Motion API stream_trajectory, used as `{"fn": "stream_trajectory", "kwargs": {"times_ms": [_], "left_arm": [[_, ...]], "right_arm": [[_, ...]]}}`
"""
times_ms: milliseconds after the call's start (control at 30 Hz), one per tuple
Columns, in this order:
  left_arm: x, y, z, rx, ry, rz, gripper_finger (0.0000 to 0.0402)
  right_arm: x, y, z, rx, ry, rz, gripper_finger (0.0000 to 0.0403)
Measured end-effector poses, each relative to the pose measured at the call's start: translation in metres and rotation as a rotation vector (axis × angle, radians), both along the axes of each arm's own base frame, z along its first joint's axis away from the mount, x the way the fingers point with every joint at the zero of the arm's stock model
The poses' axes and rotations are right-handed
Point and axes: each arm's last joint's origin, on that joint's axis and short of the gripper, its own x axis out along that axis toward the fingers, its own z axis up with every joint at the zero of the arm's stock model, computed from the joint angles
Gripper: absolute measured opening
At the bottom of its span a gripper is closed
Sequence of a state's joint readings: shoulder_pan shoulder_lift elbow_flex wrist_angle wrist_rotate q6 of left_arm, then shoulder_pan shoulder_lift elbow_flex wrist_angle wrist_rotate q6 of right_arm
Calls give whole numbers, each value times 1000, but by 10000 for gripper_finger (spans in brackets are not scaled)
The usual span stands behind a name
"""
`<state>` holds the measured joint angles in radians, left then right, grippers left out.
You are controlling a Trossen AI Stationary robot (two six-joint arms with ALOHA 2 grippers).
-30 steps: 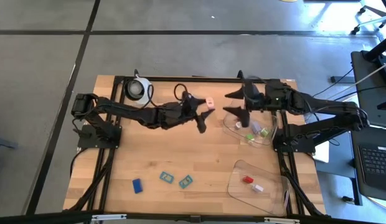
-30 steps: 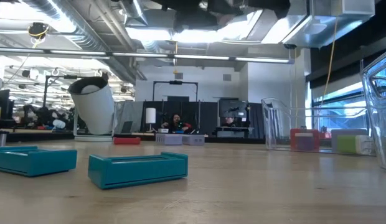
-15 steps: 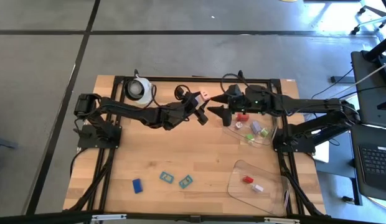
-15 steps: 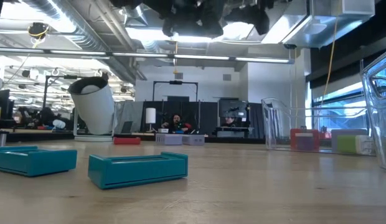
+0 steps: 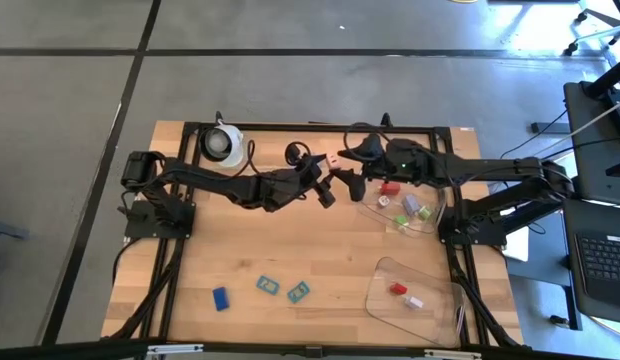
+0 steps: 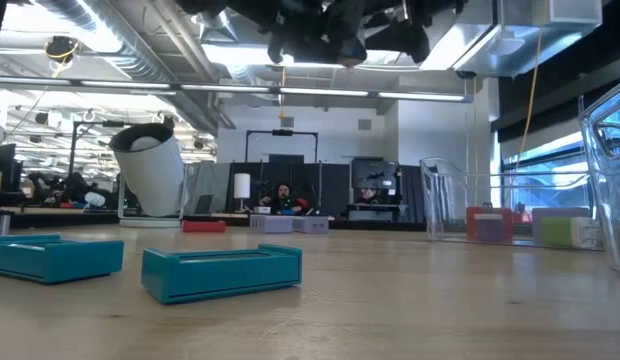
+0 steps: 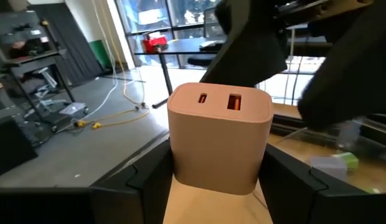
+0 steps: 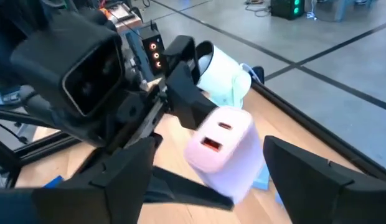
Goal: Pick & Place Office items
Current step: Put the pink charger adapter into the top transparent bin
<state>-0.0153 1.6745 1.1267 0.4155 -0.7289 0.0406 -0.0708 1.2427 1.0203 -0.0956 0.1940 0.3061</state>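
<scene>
A pink two-port charger block [image 7: 219, 134] is held up over the table's far middle by my left gripper [image 7: 219, 183], which is shut on it; the high view shows the block [image 5: 333, 160] too. My right gripper [image 8: 211, 180] is open and faces it from the table's right, one finger on either side of the block [image 8: 225, 152] without touching. In the high view the right gripper [image 5: 346, 167] stands just right of the left gripper [image 5: 327, 172]. Two teal clips [image 5: 267, 285] [image 5: 297, 291] and a blue block [image 5: 221, 298] lie flat on the near table. My left gripper pinches the pink block between its two fingers [image 7: 149, 183], which are on the block's two opposite sides near its back end [image 7: 180, 171]. The fingers come level from the table's left. The block is lifted clear of the table, with its ported face pointing toward the right gripper.
A clear tray [image 5: 430, 222] right of the grippers holds red, green, lavender and white pieces. A second clear tray [image 5: 382, 282] near the right front holds a red and a white piece. A white roll [image 5: 223, 143] stands at the far left. The low view shows the teal clips [image 6: 222, 272] close by.
My right gripper has moved toward the table's left, from over the clear tray up to the left gripper, and its open fingers now stand on either side of the pink block. My left gripper has kept the block raised in about the same place.
</scene>
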Motion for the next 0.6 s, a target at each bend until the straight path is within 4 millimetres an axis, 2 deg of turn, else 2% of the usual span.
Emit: {"fn": "stream_trajectory", "kwargs": {"times_ms": [200,333,467,600], "left_arm": [[1,-1,-1,29,35,-80,199],[2,-4,0,56,55,-99,201],[1,-6,0,58,55,-92,202],[1,-6,0,64,60,-94,201]], "right_arm": [[9,-1,-9,37,14,-13,341],[11,-1,-12,43,22,-15,344],[12,-1,-13,55,25,-20,327],[12,-1,-13,98,15,-35,290]]}}
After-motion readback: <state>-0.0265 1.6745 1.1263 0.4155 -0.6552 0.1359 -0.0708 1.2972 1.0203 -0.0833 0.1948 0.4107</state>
